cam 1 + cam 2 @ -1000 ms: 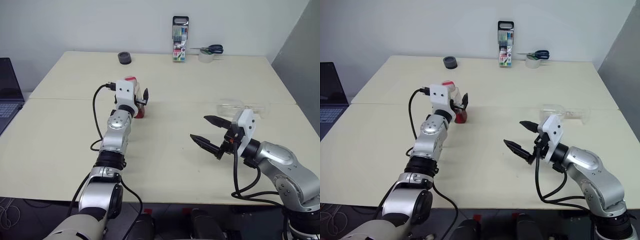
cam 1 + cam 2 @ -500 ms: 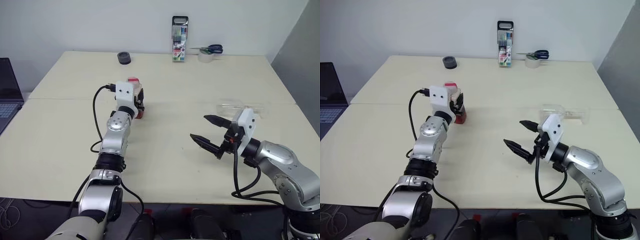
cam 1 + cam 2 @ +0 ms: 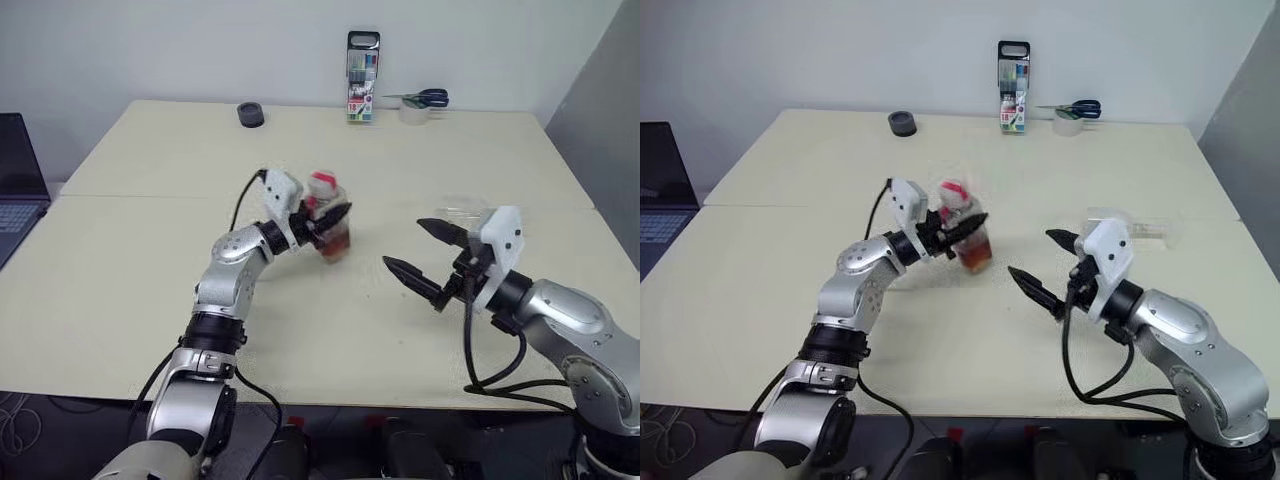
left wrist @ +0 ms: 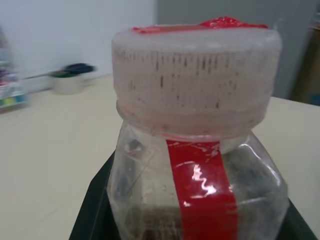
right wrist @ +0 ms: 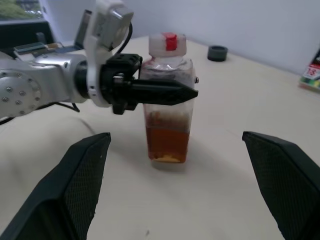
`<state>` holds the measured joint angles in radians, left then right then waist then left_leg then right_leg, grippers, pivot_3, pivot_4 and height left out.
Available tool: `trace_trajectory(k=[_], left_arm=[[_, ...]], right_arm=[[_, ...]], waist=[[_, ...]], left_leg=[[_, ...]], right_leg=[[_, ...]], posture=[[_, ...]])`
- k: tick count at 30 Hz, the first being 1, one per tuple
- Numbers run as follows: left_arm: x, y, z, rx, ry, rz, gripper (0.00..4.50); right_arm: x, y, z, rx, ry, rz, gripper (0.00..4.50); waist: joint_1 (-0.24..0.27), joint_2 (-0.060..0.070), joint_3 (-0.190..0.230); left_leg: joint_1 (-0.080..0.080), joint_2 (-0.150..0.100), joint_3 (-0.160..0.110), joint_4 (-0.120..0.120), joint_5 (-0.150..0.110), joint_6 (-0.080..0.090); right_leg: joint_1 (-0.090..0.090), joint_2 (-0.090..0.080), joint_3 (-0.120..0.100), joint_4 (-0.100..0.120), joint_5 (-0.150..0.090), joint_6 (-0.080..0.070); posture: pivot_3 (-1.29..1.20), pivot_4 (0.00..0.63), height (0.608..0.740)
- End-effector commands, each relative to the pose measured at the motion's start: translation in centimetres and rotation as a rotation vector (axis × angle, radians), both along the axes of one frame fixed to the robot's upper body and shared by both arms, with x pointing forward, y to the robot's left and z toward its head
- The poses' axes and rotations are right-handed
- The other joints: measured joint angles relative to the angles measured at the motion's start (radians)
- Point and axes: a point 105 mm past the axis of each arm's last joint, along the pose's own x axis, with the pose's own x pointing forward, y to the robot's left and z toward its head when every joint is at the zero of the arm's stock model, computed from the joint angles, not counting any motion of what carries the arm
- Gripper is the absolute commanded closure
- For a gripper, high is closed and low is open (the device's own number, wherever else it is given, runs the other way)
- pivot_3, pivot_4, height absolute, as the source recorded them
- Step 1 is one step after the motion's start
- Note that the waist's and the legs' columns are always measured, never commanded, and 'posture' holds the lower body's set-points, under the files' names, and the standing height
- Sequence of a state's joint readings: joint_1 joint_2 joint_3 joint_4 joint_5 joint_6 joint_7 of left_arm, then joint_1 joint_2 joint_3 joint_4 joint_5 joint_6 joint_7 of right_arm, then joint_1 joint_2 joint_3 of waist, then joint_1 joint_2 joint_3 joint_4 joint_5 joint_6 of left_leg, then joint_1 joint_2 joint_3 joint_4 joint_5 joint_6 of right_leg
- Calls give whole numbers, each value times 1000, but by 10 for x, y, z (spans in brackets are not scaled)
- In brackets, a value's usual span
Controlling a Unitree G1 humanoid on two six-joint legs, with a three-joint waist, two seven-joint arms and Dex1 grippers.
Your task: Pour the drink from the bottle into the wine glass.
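Note:
The bottle (image 3: pixel 330 212) is a small clear one with a whitish-pink cap and a red label strip (image 4: pixel 202 192). It leans a little near the table's middle, on or just above the tabletop. The amber drink (image 5: pixel 167 138) fills its lower part. My left gripper (image 3: pixel 338 212) is shut on the bottle's body, one black finger (image 5: pixel 160 91) lying across its front. My right gripper (image 3: pixel 403 244) stands open to the right of the bottle, pointing at it, with nothing between its fingers. The wine glass (image 3: pixel 1138 226) seems to lie on its side behind my right gripper, partly hidden by it.
At the table's far edge stand a marker-pen case (image 3: pixel 361 62), scissors on a tape roll (image 3: pixel 415 104) and a small black roll (image 3: pixel 250 114). A laptop (image 3: pixel 15 190) sits at the far left. A seam crosses the cream table (image 3: pixel 130 300).
My left gripper has closed on the bottle and carried it right and nearer, toward the table's middle, turning toward the right gripper. The right gripper has risen slightly and stays open.

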<state>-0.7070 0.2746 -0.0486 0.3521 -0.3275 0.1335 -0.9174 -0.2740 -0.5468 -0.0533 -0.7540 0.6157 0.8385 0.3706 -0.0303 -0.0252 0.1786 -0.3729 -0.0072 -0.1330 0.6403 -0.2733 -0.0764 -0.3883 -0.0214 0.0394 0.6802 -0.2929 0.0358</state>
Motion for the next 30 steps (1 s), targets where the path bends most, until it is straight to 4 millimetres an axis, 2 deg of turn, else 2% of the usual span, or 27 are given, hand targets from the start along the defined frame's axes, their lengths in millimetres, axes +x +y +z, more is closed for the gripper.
trace_trajectory(k=[1,5,11,17,28,30], left_arm=[[-20,-20,13,90,-89,-242,2791],[-24,-29,12,153,-103,-368,2791],[-24,-33,8,189,-111,-437,2792],[-22,-31,3,195,-110,-442,2793],[-20,-27,0,196,-116,-426,2793],[-20,-27,0,197,-117,-424,2793]], right_arm=[[2,7,17,-2,-47,-29,0],[7,18,30,16,-73,-32,0],[13,37,37,60,-79,-20,0],[18,48,33,71,-65,-18,0],[26,54,25,98,-36,-29,0],[27,55,23,98,-30,-30,384]], waist=[[-1,0,0],[-2,0,0],[-3,1,0],[-4,1,0],[-5,1,0],[-6,1,0]], left_leg=[[0,0,0,0,-1,1],[0,0,0,0,-2,3],[-2,0,0,0,-2,3],[-9,0,-2,3,-2,3],[-10,0,-2,3,-2,3],[-10,0,-2,3,-2,3]], right_leg=[[0,0,0,0,0,0],[-1,1,0,0,0,0],[-2,1,0,0,0,0],[-8,0,-1,2,0,0],[-9,1,-1,2,0,0],[-9,1,-1,2,0,0]], posture=[[0,150,740],[0,150,740],[0,150,740],[0,150,740],[0,150,740],[0,150,740]])
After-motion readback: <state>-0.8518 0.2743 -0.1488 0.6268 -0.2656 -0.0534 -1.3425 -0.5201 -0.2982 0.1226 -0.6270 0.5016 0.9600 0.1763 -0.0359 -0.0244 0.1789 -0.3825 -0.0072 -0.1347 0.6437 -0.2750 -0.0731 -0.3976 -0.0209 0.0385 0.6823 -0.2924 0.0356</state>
